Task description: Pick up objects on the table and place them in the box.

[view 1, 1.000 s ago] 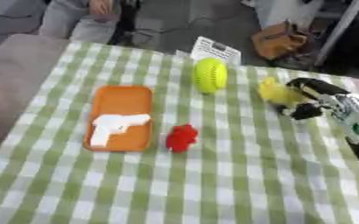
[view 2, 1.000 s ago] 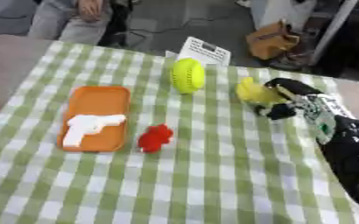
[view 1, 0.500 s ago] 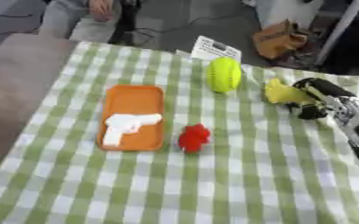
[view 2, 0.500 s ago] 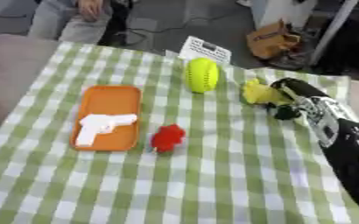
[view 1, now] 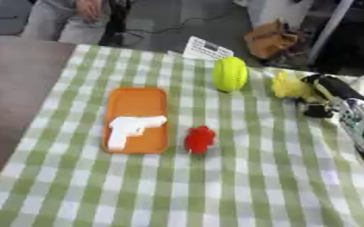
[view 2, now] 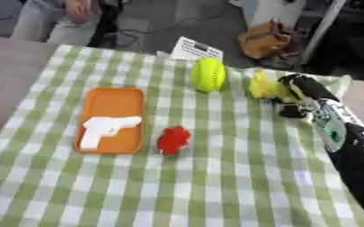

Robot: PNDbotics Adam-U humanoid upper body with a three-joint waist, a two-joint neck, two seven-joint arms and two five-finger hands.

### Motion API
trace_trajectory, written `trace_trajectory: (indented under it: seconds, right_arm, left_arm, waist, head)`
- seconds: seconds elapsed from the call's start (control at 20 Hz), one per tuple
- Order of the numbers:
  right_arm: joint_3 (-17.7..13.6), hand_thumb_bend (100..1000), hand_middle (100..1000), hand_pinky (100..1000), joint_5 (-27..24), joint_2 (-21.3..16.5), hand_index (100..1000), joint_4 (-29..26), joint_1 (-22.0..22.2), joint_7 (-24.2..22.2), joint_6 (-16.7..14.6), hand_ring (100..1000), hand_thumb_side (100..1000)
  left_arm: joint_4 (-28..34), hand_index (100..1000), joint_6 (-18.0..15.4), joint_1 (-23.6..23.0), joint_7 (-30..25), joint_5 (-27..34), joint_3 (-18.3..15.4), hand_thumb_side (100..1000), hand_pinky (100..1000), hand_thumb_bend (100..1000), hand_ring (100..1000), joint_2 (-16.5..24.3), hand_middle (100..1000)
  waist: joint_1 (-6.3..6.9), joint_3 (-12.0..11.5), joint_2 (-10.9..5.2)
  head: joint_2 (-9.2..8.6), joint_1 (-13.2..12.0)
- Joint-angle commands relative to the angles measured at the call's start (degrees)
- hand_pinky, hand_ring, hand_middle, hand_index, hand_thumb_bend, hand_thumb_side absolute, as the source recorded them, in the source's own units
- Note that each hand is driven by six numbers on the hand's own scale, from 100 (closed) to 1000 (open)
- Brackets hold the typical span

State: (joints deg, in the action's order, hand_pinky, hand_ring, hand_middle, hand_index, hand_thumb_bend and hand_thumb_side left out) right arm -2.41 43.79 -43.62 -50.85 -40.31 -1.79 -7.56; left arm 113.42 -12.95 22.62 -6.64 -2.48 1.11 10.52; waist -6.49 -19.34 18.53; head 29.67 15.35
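Left eye view shows a white card [view 1: 207,48] with dark printing at the far edge of the table; the printing cannot be read. A white and green label on the right forearm [view 2: 330,124] also carries marks too small to make out. The yellow object [view 1: 290,85] lies on the green-and-white checked cloth [view 1: 239,186] near the far right corner, directly against the right hand [view 2: 299,91]. The hand's black fingers curl around the object's right side and appear to be grasping it; how far they close around it is not fully visible. The arm enters from the right edge and runs diagonally up to the hand. Just left of the yellow object stands a yellow-green ball [view 1: 230,73], apart from the hand and near the white card. Toward the middle of the cloth lies a small red object [view 1: 200,139] of irregular shape, well apart from the hand. Just beside it on the left sits an orange tray [view 1: 137,104], rectangular with rounded corners, its long side running away from the robot. A white toy pistol [view 1: 131,129] lies in the near half of the tray, barrel pointing right. Of the left hand, only the dark fingertips show, at the left edge of the left eye view. A brown bag [view 1: 272,39] sits on the floor beyond the table.
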Motion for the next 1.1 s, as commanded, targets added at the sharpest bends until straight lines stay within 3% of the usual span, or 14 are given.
trace_trajectory:
  seconds: [0.05, 0.65, 1.1]
  right_arm:
    - [-1.0, 100, 702, 423, -2.0, -3.1, 659, -3.1, -0.6, 0.7, -0.2, 575, 100]
    - [1.6, 100, 711, 441, -12.5, -5.3, 664, -15.5, 0.6, -3.3, -1.2, 592, 100]
    - [2.9, 100, 724, 462, -14.5, -4.8, 673, -17.3, 1.8, -6.9, -0.6, 612, 100]
  left_arm:
    - [1.1, 792, 0.5, -0.2, -0.2, -0.5, -0.5, 941, 332, 100, 699, 0.4, 831]
    - [0.1, 793, 1.0, -1.7, -0.6, -1.0, -0.4, 939, 338, 100, 699, -0.3, 830]
    - [-0.2, 792, 0.9, -2.8, -0.6, -1.0, -0.4, 937, 339, 100, 696, -0.5, 829]
  waist:
    - [0.38, 0.8, -3.60]
    - [1.47, 4.3, -7.46]
    - [2.21, 4.8, -9.11]
  head:
    - [-0.29, -0.3]
    - [0.38, -2.0]
    - [1.31, -2.2]
